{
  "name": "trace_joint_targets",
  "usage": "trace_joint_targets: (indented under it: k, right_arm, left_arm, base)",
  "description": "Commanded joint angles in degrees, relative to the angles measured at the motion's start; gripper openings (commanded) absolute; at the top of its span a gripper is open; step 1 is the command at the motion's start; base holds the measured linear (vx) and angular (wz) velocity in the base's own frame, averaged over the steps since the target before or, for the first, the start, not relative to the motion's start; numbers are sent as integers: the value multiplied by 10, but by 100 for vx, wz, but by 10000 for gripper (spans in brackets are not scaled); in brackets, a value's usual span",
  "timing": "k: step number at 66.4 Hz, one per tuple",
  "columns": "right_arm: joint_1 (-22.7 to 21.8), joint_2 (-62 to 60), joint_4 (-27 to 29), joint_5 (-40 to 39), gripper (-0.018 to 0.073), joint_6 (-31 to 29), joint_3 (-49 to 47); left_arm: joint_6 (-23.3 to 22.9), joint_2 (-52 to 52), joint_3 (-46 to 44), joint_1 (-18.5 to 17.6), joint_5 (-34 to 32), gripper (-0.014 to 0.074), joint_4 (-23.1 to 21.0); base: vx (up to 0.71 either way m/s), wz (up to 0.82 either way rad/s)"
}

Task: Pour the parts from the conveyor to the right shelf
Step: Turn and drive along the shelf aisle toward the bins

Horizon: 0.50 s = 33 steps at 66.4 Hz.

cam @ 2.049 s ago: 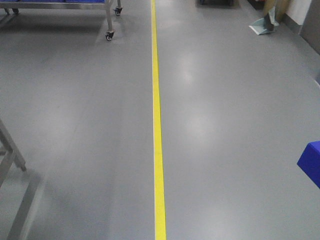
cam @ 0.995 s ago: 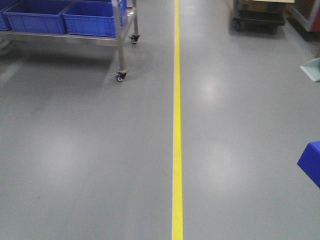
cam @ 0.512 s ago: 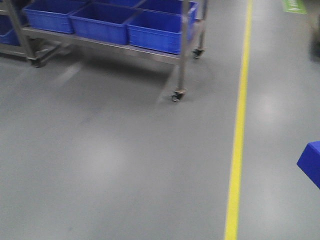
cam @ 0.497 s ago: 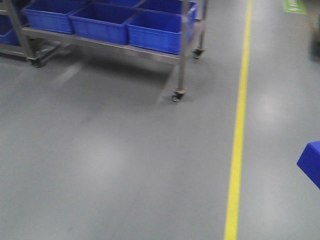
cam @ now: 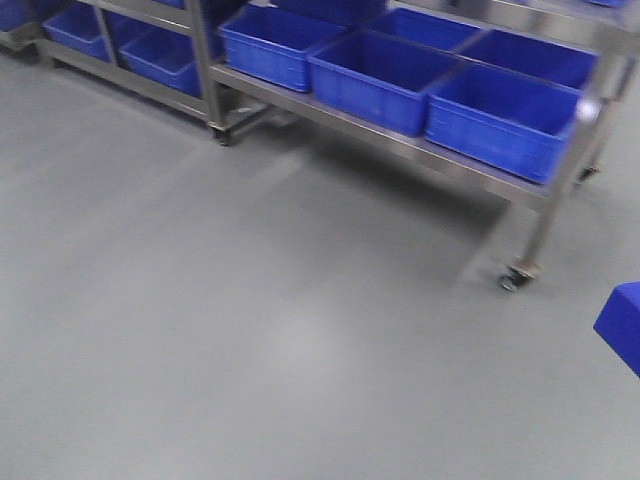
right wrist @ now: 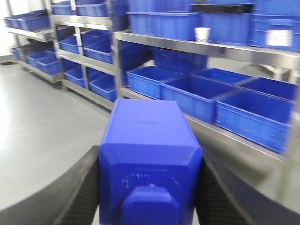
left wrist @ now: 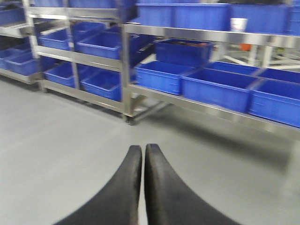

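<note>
The part, a solid-blue block [right wrist: 147,140] with a stud facing the camera, sits between my right gripper's [right wrist: 150,154] black fingers [right wrist: 79,187], which are shut on its sides. Its corner shows at the right edge of the front view [cam: 625,325]. My left gripper [left wrist: 142,147] hangs over bare grey floor, its two fingers pressed together and holding nothing. The right shelf [cam: 420,150], a steel rack with large blue bins [cam: 380,75], runs across the top of the front view and fills the background of both wrist views [right wrist: 112,51]. The conveyor is out of view.
The rack stands on caster wheels [cam: 515,280]. A second steel rack with blue bins [cam: 120,40] continues to the left. A white cup [right wrist: 202,33] stands on an upper shelf level. Grey floor [cam: 250,330] lies between me and the racks.
The front view has swung: the yellow floor line slid off to the right, and the rack with blue bins came in from the upper left to span the top. The blue block stays held.
</note>
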Motion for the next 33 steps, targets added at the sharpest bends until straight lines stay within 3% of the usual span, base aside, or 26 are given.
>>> trace_joint_targets:
  k: [1, 33]
  right_arm:
    - [-1, 10, -2, -46, -5, -4, -16]
    - [-1, 10, -2, -46, -5, -4, -16]
  left_arm:
    - [-5, 8, -11, 1, -45, -6, -5]
    - [-5, 8, -11, 1, -45, -6, -5]
  base:
    - [66, 57]
    - [66, 55]
